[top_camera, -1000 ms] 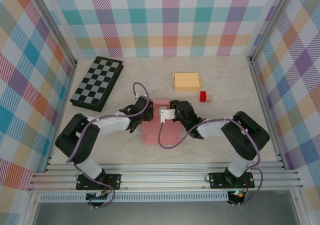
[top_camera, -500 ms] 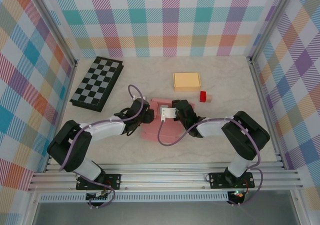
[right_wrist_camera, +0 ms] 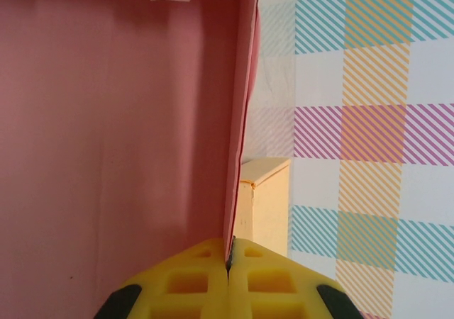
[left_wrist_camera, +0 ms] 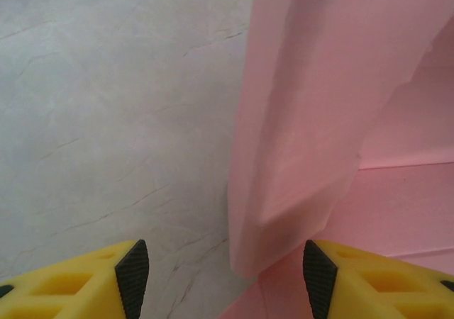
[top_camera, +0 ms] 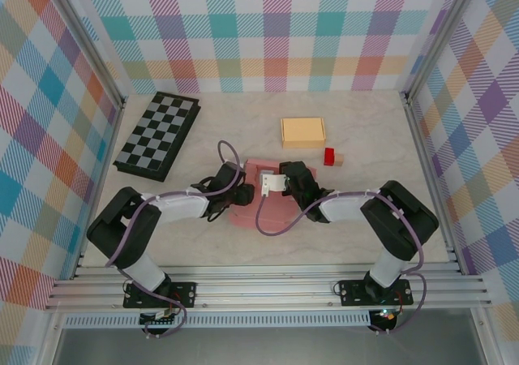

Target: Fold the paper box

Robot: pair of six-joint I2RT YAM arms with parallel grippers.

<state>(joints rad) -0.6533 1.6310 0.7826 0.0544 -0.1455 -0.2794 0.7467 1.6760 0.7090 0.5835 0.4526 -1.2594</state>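
Pink paper box near the centre of the table. Right gripper pinches the box's upright panel between closed fingers. Left gripper stands wide, with a raised flap between its fingers.

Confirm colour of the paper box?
Pink, plain with no pattern. The paper box shows best in the left wrist view.
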